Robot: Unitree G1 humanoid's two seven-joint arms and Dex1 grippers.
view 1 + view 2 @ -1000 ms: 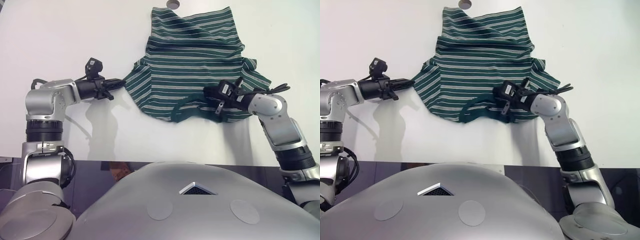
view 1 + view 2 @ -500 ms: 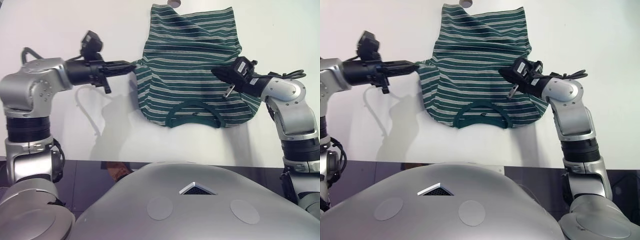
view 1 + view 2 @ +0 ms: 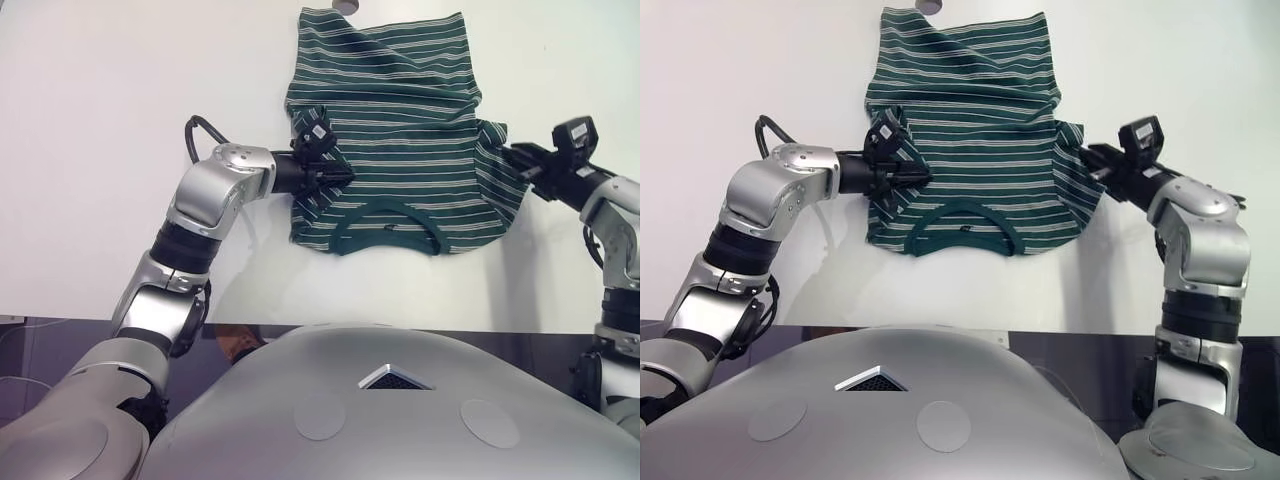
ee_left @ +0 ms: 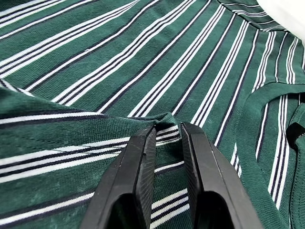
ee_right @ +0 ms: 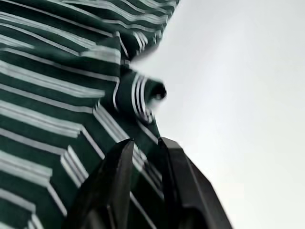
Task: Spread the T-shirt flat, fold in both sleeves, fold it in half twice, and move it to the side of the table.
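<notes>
A green T-shirt (image 3: pixel 385 110) with white stripes lies on the white table (image 3: pixel 110 100), collar (image 3: pixel 388 222) toward me and hem at the far side. Its left sleeve (image 3: pixel 308 150) is folded inward onto the body. There my left gripper (image 3: pixel 342 178) is partly open, with a fold of that sleeve (image 4: pixel 95 138) between its tips (image 4: pixel 167 128). The right sleeve (image 3: pixel 495 150) sticks out to the right. My right gripper (image 3: pixel 508 156) is partly open at its edge, the striped cloth (image 5: pixel 57 95) running between its fingers (image 5: pixel 119 162).
A small grey round disc (image 3: pixel 345 6) sits at the far edge of the table behind the hem. Bare tabletop lies left and right of the shirt. The table's near edge (image 3: pixel 300 322) runs just below the collar.
My left gripper has carried the left sleeve rightward and laid it onto the shirt body. My right gripper has moved from over the shirt out to the right.
</notes>
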